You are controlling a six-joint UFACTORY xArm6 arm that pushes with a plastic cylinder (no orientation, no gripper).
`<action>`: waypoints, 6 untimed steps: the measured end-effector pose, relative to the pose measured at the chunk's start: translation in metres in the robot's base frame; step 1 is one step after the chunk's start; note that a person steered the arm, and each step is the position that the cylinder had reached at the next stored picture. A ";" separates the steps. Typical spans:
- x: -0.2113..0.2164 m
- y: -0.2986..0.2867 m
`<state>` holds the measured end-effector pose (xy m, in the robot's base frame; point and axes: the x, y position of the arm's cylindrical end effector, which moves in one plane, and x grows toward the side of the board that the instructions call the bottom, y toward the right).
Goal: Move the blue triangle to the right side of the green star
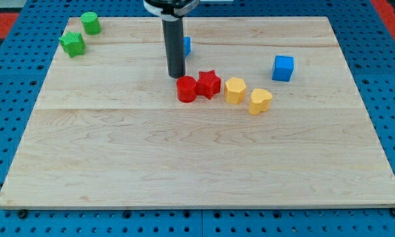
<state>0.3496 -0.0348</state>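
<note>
Just behind my tip (176, 75): blue triangle (187, 45).

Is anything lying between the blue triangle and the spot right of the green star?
Nothing visible does. The blue triangle sits mostly hidden behind the rod, just above my tip. The board between it and the green star at the view's upper left holds no blocks; the green cylinder sits above that path.

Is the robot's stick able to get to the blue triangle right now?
Probably yes. My tip sits just left of and below the blue triangle, which peeks out from behind the rod, and no block lies between them. The red cylinder is on the tip's other side, toward the view's bottom.
</note>
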 end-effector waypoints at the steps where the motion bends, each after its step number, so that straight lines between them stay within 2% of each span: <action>1: -0.023 0.028; 2: -0.050 0.031; 4: -0.081 -0.030; 6: -0.067 -0.089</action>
